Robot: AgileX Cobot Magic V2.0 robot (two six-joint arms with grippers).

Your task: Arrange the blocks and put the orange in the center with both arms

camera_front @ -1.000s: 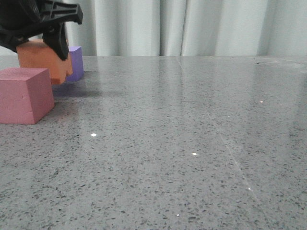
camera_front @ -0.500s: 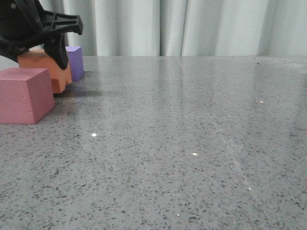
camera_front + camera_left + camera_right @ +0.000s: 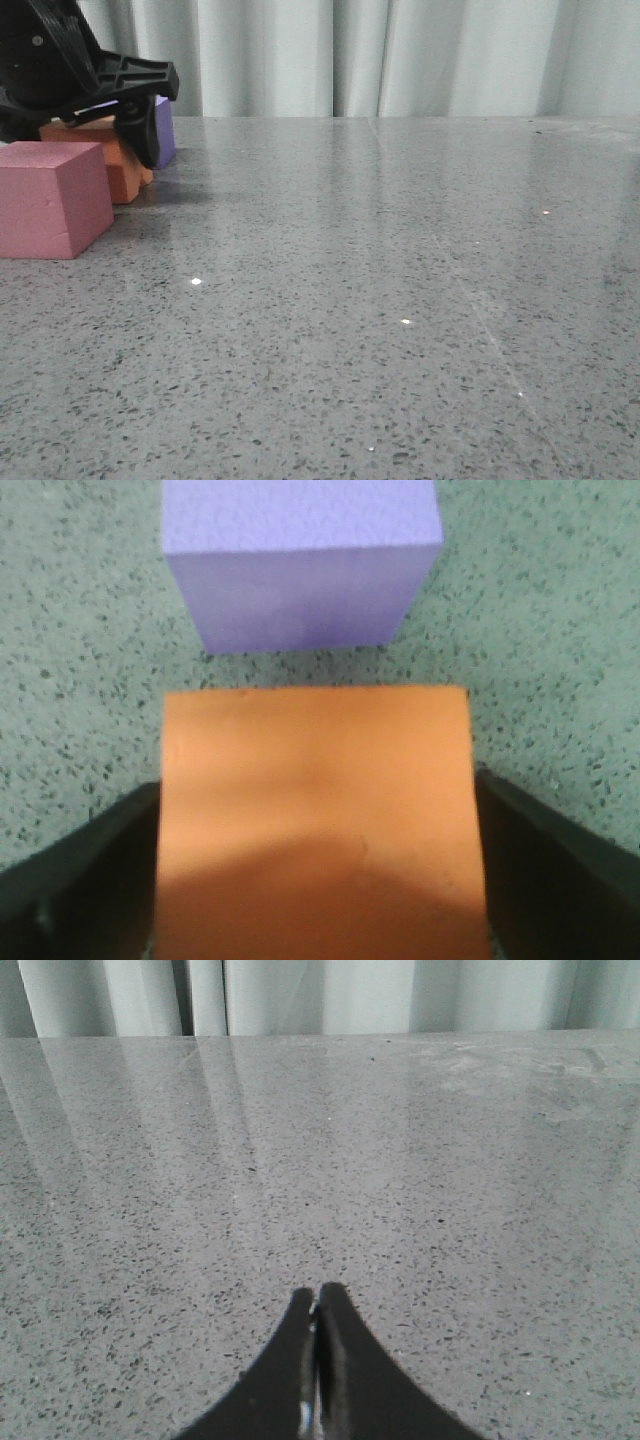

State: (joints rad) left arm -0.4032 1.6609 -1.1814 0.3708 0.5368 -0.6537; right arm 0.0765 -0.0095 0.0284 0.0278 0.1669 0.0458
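- We have let go of the orange foam cube [image 3: 315, 820] with our left gripper [image 3: 85, 125], one black finger [image 3: 75, 875] still beside each side face.
- In the front view the orange cube appears to be sitting on the grey speckled table [image 3: 380, 300].
- Just beyond our fingertips, the purple cube [image 3: 300, 560] is sitting near the orange one, with a narrow strip of table showing between them.
- On the near side of our left gripper, the pink-red cube [image 3: 52, 198] is resting on the table, close in front of the orange cube.
- So the orange cube is lying between the purple and the pink-red ones, which we are judging to be the centre spot the task wants.
- Our right gripper [image 3: 316, 1310] is hovering over bare table with its fingertips pressed together, holding nothing, and no block is in its view.
- What we are judging as left: backing the left arm away, and perhaps tidying the row's alignment.
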